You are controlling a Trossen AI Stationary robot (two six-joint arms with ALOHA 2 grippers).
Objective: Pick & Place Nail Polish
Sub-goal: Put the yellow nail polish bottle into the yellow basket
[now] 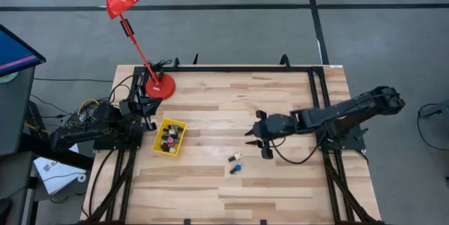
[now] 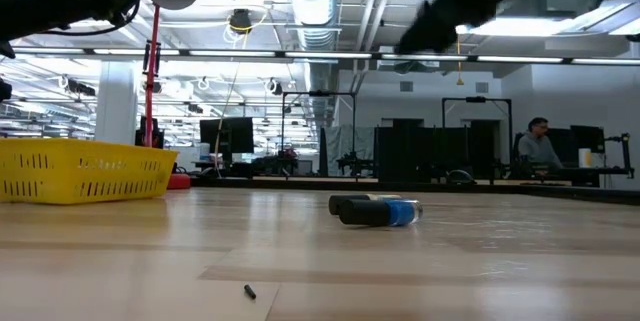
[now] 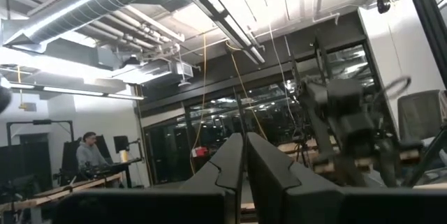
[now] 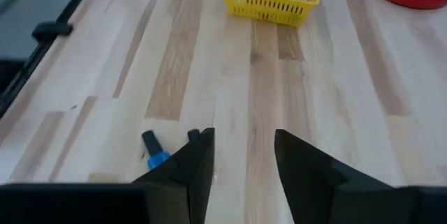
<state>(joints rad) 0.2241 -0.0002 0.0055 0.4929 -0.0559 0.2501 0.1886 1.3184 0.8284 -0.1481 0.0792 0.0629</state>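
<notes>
Two small nail polish bottles lie on their sides on the wooden table, one pale (image 1: 236, 157) and one blue with a dark cap (image 1: 236, 169). They also show in the low view (image 2: 376, 211). In the right wrist view the blue one (image 4: 155, 156) lies beside a dark cap (image 4: 193, 135) that is half hidden by a finger. My right gripper (image 1: 250, 139) (image 4: 244, 161) is open and empty, above the table just far-right of the two bottles. A yellow basket (image 1: 170, 136) (image 4: 272, 4) holds several more bottles. My left gripper (image 3: 243, 161) is shut and empty at the table's left edge.
A red desk lamp stands on its round base (image 1: 161, 86) at the far left, behind the basket. A tiny dark scrap (image 2: 249, 291) lies on the near part of the table. A black frame (image 1: 319, 88) runs along the table's sides.
</notes>
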